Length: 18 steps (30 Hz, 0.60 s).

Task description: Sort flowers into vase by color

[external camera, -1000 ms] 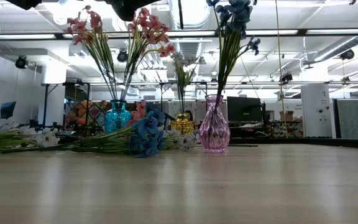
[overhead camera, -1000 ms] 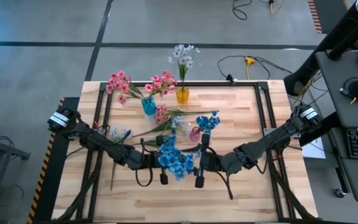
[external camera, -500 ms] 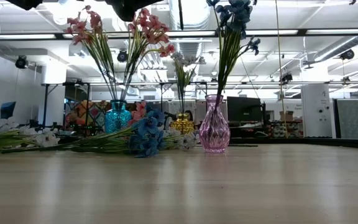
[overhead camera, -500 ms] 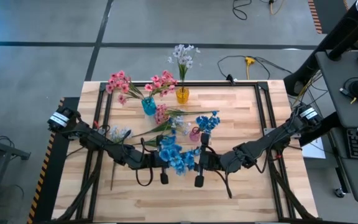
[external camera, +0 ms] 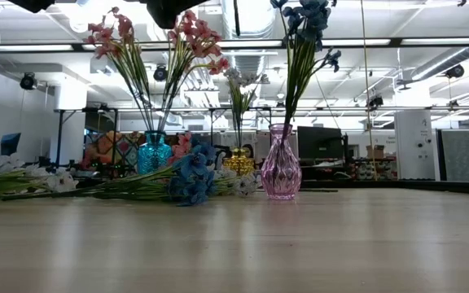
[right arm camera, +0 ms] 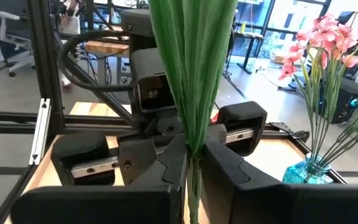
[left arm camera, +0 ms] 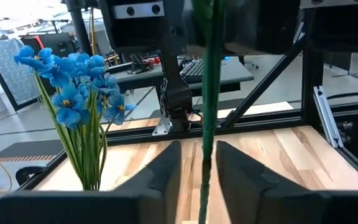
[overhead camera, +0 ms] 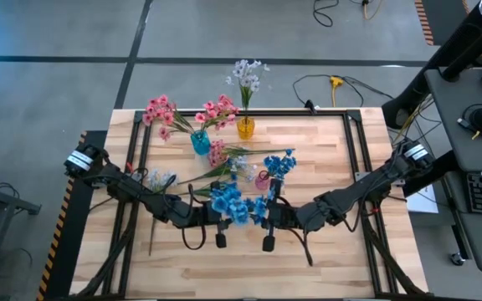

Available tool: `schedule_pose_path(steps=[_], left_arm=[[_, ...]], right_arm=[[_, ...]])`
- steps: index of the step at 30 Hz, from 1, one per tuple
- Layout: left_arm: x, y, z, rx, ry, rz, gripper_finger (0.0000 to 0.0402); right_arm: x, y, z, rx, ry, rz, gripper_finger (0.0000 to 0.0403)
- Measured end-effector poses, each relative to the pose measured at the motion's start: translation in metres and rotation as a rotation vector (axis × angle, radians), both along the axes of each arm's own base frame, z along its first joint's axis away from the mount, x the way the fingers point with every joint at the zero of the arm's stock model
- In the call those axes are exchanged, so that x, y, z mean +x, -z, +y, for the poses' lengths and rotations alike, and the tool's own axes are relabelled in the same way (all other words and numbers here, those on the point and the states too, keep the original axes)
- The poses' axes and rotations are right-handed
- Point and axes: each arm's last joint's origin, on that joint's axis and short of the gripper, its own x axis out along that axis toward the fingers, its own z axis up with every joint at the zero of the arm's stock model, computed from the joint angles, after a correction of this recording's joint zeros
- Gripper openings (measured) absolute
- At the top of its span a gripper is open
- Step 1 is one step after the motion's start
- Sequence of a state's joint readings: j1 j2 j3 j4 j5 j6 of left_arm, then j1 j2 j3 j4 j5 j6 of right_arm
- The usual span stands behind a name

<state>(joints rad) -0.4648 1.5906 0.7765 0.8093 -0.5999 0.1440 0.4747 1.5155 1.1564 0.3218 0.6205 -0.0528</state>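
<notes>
the blue spray (overhead camera: 227,203) is held up over the front middle of the counter (overhead camera: 341,167), between the two grippers. the right gripper (overhead camera: 268,216) is clenched on its stem (right arm camera: 193,171); in the right wrist view the green stalks run down between the two dark fingers (right arm camera: 223,163), which press against them. the left gripper (overhead camera: 217,214) is just beside it, with the stem (left arm camera: 207,99) standing in a narrow gap between its fingers (left arm camera: 163,171); these look slightly released, not touching the stem.

compared with a second ago, the blue blooms are seen a little higher and more to the left in the high view, closer to the left gripper, and they look more spread out sideways. both arms are otherwise placed as before.

behind them, the pink vase (external camera: 281,172) holds blue flowers (overhead camera: 279,163), the teal vase (external camera: 154,152) holds pink flowers (overhead camera: 161,111), and the yellow vase (overhead camera: 245,128) holds pale flowers (overhead camera: 248,74). loose sprays (external camera: 96,185), white and pink among them, lie on the counter left of the pink vase. these are all unchanged from the earlier frames.
</notes>
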Motion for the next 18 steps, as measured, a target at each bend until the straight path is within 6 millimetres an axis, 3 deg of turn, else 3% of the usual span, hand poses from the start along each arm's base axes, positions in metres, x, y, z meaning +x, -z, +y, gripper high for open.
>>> schedule_pose_path(steps=[10,14,18], left_arm=[[0.0,0.003,0.0,0.015,-0.003,0.034,0.021],[-0.003,0.002,0.002,0.027,-0.048,0.056,0.0232],[-0.01,-0.011,0.005,0.021,-0.049,0.043,0.0237]], right_arm=[[-0.013,-0.014,-0.009,-0.02,0.083,0.017,0.0029],[-0.02,-0.017,-0.015,-0.035,0.151,0.043,0.0029],[-0.021,-0.014,-0.016,-0.042,0.176,0.057,0.0029]])
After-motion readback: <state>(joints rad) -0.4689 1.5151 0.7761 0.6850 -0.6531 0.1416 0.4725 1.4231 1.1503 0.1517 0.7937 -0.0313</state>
